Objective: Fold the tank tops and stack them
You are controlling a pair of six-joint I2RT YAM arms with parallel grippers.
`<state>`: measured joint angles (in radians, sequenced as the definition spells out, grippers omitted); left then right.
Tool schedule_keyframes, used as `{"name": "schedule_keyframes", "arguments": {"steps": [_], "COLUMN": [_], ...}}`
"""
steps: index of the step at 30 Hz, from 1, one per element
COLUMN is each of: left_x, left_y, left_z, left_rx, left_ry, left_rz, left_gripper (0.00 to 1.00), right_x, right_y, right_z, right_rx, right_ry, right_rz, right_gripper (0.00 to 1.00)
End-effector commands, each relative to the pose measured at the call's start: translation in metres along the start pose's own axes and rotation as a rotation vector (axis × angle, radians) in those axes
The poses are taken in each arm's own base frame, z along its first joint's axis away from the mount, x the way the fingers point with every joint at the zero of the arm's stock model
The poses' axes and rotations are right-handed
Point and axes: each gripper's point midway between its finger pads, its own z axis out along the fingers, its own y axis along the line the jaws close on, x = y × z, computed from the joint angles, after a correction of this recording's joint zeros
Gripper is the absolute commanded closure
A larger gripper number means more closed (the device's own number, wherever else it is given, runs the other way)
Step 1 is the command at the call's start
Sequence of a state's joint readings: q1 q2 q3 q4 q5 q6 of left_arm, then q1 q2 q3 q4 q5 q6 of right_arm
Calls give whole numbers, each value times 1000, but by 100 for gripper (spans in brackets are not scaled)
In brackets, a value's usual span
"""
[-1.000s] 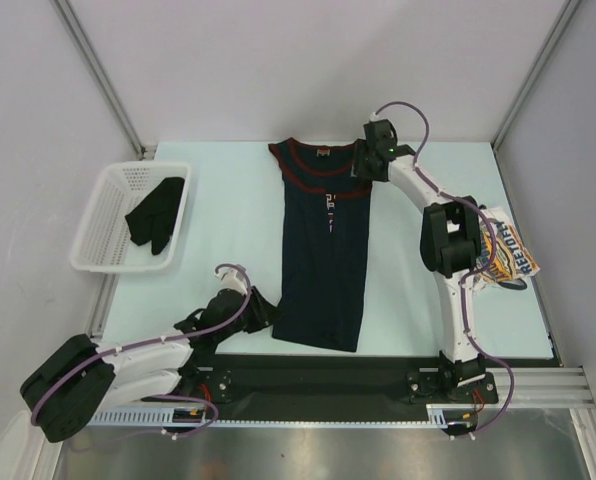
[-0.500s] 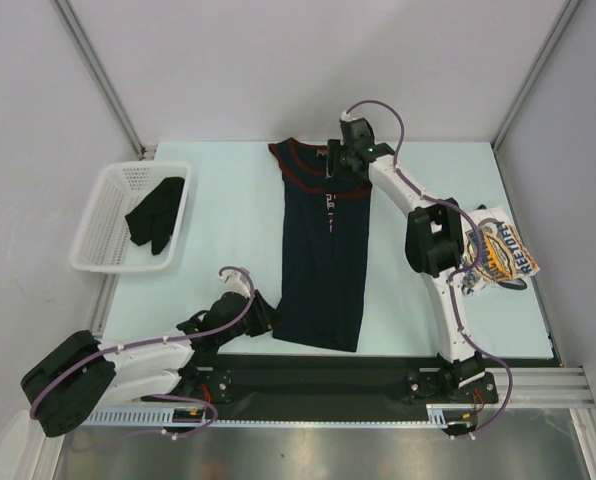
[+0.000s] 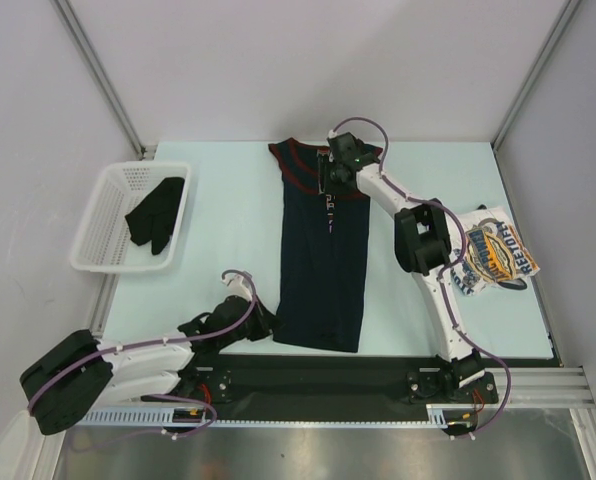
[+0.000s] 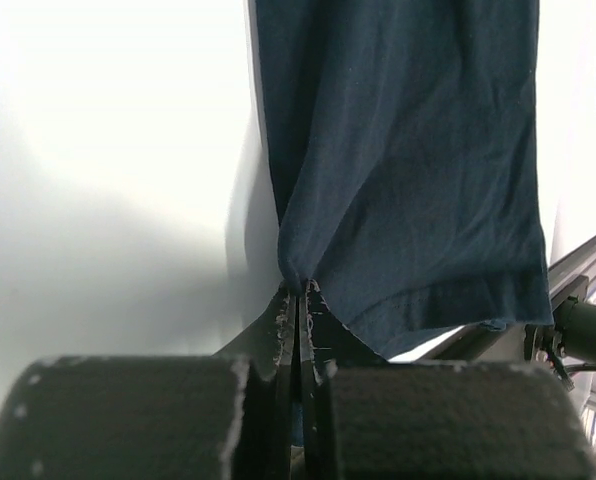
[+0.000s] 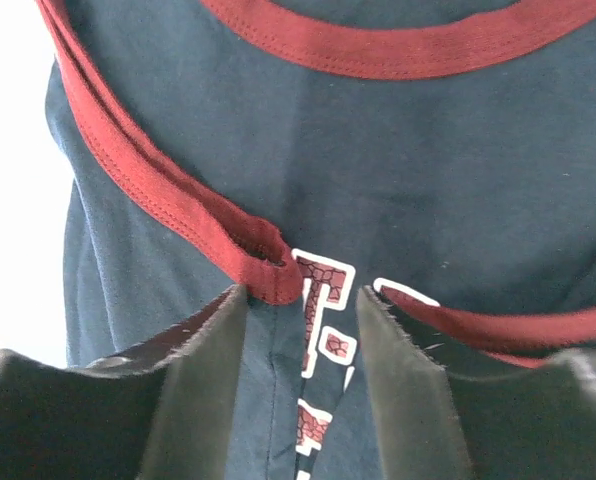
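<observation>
Being gripped: navy tank top (image 3: 323, 250).
Hem (image 4: 448, 312) is being clenched by left tool (image 4: 300, 290); right tool (image 5: 300, 296), released, straddling trim (image 5: 178, 205).

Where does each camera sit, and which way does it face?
Top external: above and behind the arms, looking down on the table; both show.
Left wrist: low at the near edge, facing along the navy top; the left gripper pinches its hem corner.
Right wrist: above the neckline, facing down; the right gripper, open, straddles the red trim.
All share the navy top.

white basket (image 3: 103, 228) | table (image 3: 228, 215) left | black cloth (image 3: 156, 216) inside
</observation>
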<state>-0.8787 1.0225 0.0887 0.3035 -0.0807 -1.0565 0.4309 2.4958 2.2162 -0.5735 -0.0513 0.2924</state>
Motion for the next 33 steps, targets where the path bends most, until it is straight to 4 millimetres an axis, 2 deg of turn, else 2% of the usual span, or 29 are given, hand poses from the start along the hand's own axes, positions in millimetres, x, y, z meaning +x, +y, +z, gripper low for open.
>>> {"name": "schedule_keyframes", "arguments": {"steps": [1,4,5,6,8,9,10,12,14,15,16,22,31,33], "left_x": [43,43,49,49,50,49,47,47,46,45,45,47,47,47], "left_y": [71,69,82,80,86,84,85,86,86,84,84,85,86,86], "left_z": [-17,-19,-23,-23,-25,-26,-26,-28,-29,-29,-29,-29,-28,-28], "left_rx": [-217,-206,-234,-226,-241,-234,-236,-241,-239,-228,-227,-229,-238,-238], "left_ry": [135,129,142,136,138,131,124,121,115,107,105,115,117,119], "left_rz": [38,26,24,21,20,19,17,19,15,13,12,13,22,21], "left_gripper": [100,99,99,99,97,91,86,70,64,62,62,60,58,58], "right_x": [-13,-12,-11,-12,-13,-16,-17,-20,-22,-31,-26,-36,-32,-29], "right_y": [16,22,22,24,25,26,25,23,22,26,23,16,3,-7], "right_z": [-2,0,1,1,-1,-3,-4,-11,-16,-27,-28,-51,-66,-66], "right_rx": [-45,-63,-64,-67,-68,-69,-61,-43,-38,-44,-36,-6,12,55], "right_ry": [-34,-32,-32,-34,-38,-44,-46,-52,-57,-86,-78,-118,-123,-115], "right_rz": [-7,-10,-11,-12,-15,-14,-8,-3,-3,-5,-5,5,33,43], "right_gripper": [50,58,62,67,81,88,100,100,100,100,100,100,100,100]}}
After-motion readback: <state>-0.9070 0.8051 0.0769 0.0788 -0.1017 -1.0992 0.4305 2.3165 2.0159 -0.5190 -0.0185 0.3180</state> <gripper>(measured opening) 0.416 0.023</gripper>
